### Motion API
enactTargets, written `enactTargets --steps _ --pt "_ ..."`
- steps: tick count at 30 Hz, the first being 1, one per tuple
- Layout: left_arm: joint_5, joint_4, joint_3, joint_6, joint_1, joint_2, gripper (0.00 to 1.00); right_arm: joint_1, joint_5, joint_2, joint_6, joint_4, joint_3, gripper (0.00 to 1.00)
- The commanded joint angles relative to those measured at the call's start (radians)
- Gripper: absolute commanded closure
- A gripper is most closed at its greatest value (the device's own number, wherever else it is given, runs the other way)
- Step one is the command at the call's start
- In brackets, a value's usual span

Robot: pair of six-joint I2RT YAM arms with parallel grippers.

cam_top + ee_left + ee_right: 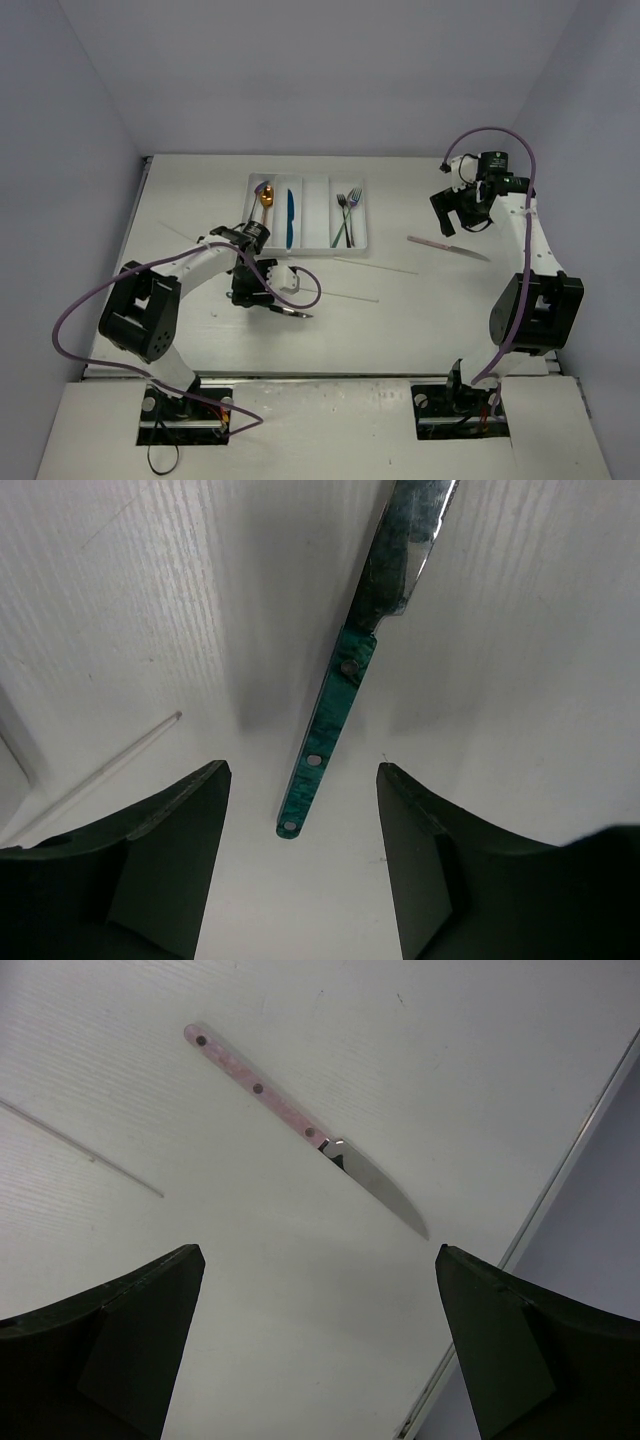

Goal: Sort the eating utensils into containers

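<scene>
The white tabletop (400, 330) has a wood-like grain. A white tray (310, 251) sits toward its far side, left of centre. Near the tray on its near side lies a green-handled knife (290, 313), flat on the bare surface. A pink-handled knife (448, 246) lies well apart to the right, its blade pointing right. Between them rest a thin pale stick (375, 265) and, nearer, a second stick (350, 296), roughly parallel.

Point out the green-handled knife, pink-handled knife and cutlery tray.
green-handled knife (325, 730), left wrist view, middle of handle.
pink-handled knife (257, 1088), right wrist view, middle of handle.
cutlery tray (316, 212), top external view, bare third compartment.
</scene>
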Motion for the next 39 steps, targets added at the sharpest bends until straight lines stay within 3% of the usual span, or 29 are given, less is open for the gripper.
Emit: enactTargets --steps 1,6,10,16,24,28,32,35,39 --pt "-0.027 0.024 0.033 0.055 -0.027 0.015 0.46 0.005 0.004 0.000 -0.003 -0.003 0.001 0.00" --pt "-0.051 0.086 -0.008 0.044 -0.080 0.027 0.53 0.005 0.009 0.002 -0.002 -0.003 -0.002 0.00" --pt "-0.055 0.120 -0.040 0.029 -0.109 0.033 0.71 0.005 0.014 0.000 -0.004 -0.005 -0.003 0.00" --pt "-0.050 0.119 -0.068 0.024 -0.140 0.030 0.87 0.004 0.020 -0.003 -0.005 -0.003 -0.013 0.00" --pt "0.018 0.062 -0.034 -0.036 -0.188 -0.150 1.00 0.004 0.016 -0.007 0.013 -0.005 -0.007 0.01" --pt "0.105 0.011 0.111 -0.235 -0.195 -0.248 1.00 0.005 0.007 0.006 0.048 -0.005 0.011 0.02" --pt "0.138 0.014 0.281 -0.468 -0.194 -0.246 1.00 0.005 0.005 0.026 0.088 -0.003 0.041 0.03" --pt "0.070 0.021 0.395 -0.705 -0.193 -0.154 1.00 0.005 0.009 0.042 0.122 -0.003 0.062 0.03" --pt "-0.145 0.026 0.578 -1.010 -0.191 -0.009 1.00 0.006 0.015 0.062 0.148 -0.002 0.082 0.04"
